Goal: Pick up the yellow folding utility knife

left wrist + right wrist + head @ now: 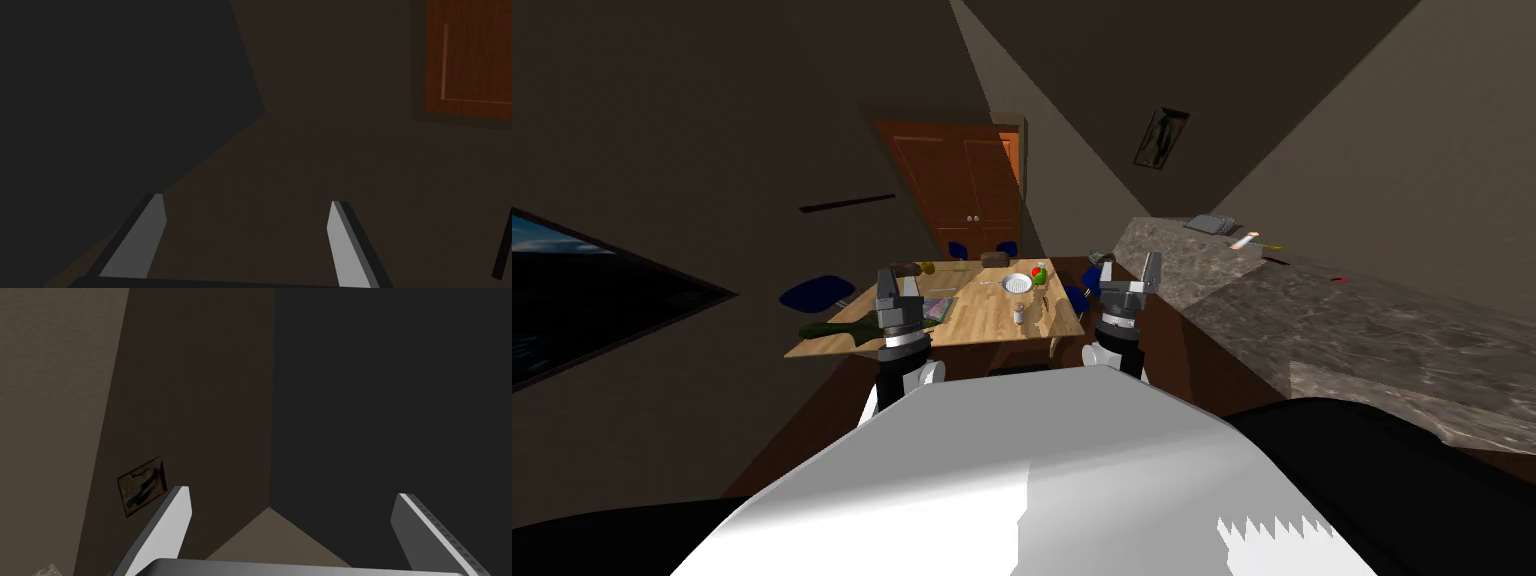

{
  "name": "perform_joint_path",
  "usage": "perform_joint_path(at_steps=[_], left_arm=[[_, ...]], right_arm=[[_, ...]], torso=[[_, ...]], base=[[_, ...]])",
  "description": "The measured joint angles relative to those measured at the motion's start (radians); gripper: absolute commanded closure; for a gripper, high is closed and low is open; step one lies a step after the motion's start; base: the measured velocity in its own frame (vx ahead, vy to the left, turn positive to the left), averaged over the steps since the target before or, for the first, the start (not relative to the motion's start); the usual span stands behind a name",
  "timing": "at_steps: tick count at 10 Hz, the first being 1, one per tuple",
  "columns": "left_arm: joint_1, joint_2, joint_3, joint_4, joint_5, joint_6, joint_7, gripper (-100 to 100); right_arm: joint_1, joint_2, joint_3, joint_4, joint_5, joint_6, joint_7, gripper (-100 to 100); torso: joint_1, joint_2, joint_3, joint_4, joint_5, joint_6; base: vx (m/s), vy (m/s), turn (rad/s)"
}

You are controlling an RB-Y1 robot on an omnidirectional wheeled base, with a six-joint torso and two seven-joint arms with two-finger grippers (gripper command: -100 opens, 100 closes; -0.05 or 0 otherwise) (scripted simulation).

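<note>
Yellow, likely light and stiff, the knife [1272, 246] on the bench [1362, 330] wants pinching across its handle; left tool [245, 201] and right tool [292, 492] gape wide.

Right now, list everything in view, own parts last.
table: 1, light wood, ahead
dish: 1, white, on the table
small jar: 1, pale, on the table, nearer me than the dish
chairs: 4, blue, around the table
double door: 1, reddish brown, beyond the table
counter: 1, mottled grey stone, on my right
small yellow item: 1, counter's far end, probably the knife
framed picture: 1, dark, on the wall above the counter
left gripper: 1, grey fingers, open
right gripper: 1, grey fingers, open
</note>
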Motion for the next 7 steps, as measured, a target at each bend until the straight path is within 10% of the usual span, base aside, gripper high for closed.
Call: perform_joint_path(at_steps=[7], left_arm=[[0.000, 0.000, 0.000, 0.000, 0.000, 0.000, 0.000, 0]], right_arm=[[0.072, -0.202, 0.002, 0.112, 0.018, 0.043, -0.096, -100]], torso=[[-0.004, 0.007, 0.004, 0.002, -0.001, -0.001]], base=[[-0.110, -0.059, 0.236]])
